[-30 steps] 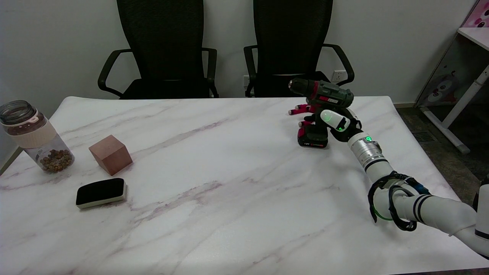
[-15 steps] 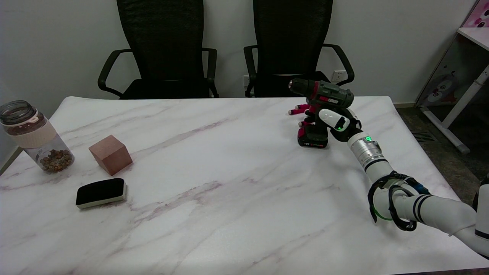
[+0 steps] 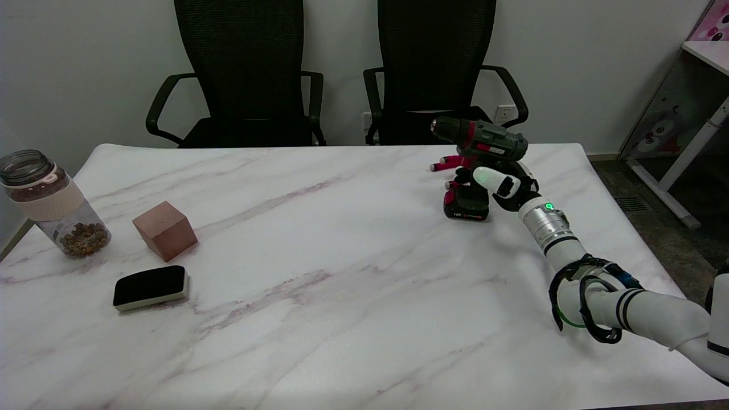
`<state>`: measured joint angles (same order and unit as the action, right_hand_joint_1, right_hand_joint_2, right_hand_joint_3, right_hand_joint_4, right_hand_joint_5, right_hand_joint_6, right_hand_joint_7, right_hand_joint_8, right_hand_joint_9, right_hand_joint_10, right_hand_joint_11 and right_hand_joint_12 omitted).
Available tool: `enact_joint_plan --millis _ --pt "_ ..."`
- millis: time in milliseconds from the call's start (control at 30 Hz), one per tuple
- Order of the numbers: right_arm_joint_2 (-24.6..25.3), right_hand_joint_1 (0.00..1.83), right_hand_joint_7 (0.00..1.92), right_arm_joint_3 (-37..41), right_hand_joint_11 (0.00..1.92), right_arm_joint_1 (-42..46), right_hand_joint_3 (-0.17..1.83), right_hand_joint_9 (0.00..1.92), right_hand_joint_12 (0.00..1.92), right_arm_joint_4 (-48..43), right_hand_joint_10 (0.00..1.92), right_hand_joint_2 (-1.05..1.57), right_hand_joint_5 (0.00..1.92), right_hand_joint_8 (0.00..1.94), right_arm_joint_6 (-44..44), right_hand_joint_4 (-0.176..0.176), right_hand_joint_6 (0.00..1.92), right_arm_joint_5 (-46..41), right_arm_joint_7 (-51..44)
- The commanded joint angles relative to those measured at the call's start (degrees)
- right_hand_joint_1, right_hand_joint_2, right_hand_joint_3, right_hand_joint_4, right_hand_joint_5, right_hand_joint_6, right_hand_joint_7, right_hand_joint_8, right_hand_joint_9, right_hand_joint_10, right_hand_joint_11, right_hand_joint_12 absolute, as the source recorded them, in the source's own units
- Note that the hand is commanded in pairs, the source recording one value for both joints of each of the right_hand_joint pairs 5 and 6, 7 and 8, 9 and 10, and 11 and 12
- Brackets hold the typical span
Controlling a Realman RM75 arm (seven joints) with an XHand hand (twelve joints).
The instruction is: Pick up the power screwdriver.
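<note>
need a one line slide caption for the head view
Right robot hand at the handle of the upright power screwdriver standing on the marble table.

On the table (image 3: 342, 319), the power screwdriver (image 3: 477, 165) stands upright at the far right, and my right hand (image 3: 496, 181) is at its handle from the right side, my arm reaching in from the near right. Well apart, at the left edge, sits the jar (image 3: 51, 204). The block (image 3: 164, 230) is just right of it, and the eraser (image 3: 150, 287) lies near the block, on its near side. Two chairs (image 3: 245, 74) stand behind the table's far edge.
</note>
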<state>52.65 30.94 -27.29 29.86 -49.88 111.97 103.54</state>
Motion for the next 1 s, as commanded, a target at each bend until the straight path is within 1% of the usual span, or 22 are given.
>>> enact_joint_plan --millis 33,200,300,367,433,467,700,833,1000 --pt "-0.1 1.19 0.53 0.3 0.90 -0.1 1.37 0.91 0.90 -0.8 0.91 -0.43 0.53 0.53 0.2 0.176 0.53 1.1 0.2" --pt "-0.1 1.22 0.58 0.3 0.91 0.0 1.44 0.98 0.91 -0.8 0.98 -0.38 0.58 0.58 0.2 0.176 0.58 1.1 0.1" --pt "-0.1 1.23 0.64 0.4 0.93 0.0 1.54 1.08 0.93 -0.8 1.08 -0.33 0.64 0.64 0.1 0.176 0.64 1.1 -0.1" --pt "-0.1 1.25 0.68 0.4 0.96 0.1 1.57 1.14 0.96 -0.8 1.14 -0.27 0.68 0.68 0.1 0.176 0.68 1.1 -0.1" --pt "-0.1 1.26 0.70 0.4 0.99 0.2 1.56 1.19 0.99 -0.7 1.19 -0.22 0.70 0.70 0.0 0.176 0.70 1.1 0.0" --pt "-0.1 1.27 0.74 0.4 1.04 0.2 1.60 1.24 1.04 -0.6 1.24 -0.16 0.74 0.74 0.0 0.176 0.74 1.0 0.1" --pt "-0.1 1.28 0.83 0.4 1.23 0.6 1.53 1.35 1.23 -0.2 1.35 0.01 0.83 0.83 0.0 0.176 0.83 0.8 0.1" --pt "-0.1 1.28 0.86 0.4 1.25 0.6 1.48 1.38 1.25 -0.1 1.38 0.09 0.86 0.86 0.0 0.176 0.86 0.8 0.1" --pt "-0.1 1.28 0.89 0.4 1.28 0.5 1.50 1.45 1.28 0.0 1.45 0.15 0.89 0.89 -0.1 0.176 0.89 1.1 0.1"
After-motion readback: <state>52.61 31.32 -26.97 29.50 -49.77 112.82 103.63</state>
